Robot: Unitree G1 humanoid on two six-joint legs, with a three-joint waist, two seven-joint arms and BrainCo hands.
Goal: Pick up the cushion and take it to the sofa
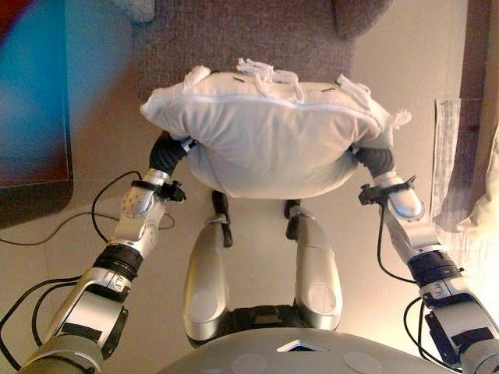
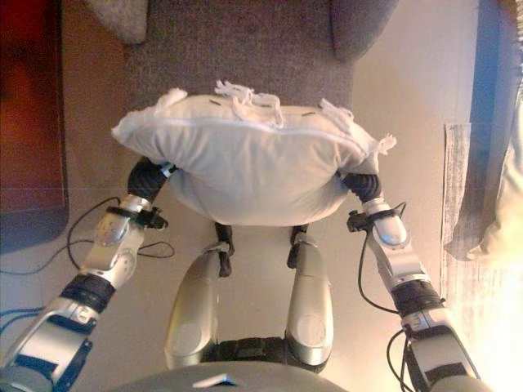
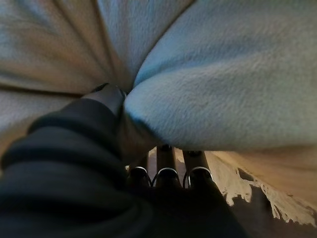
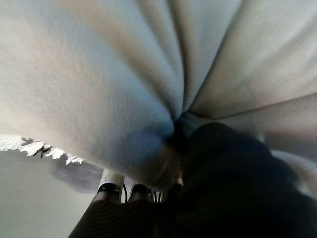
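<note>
Your robot held the white cushion aloft between its left hand and right hand, fingers pinching cloth on each side. The grey sofa lay just ahead; setting it down remained.

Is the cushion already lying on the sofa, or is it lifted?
Lifted. The cushion is carried between the left hand and right hand, above the robot's legs; the sofa lies beyond.

The right hand presses deep into the white cushion, its fingers beneath the fabric.
</note>
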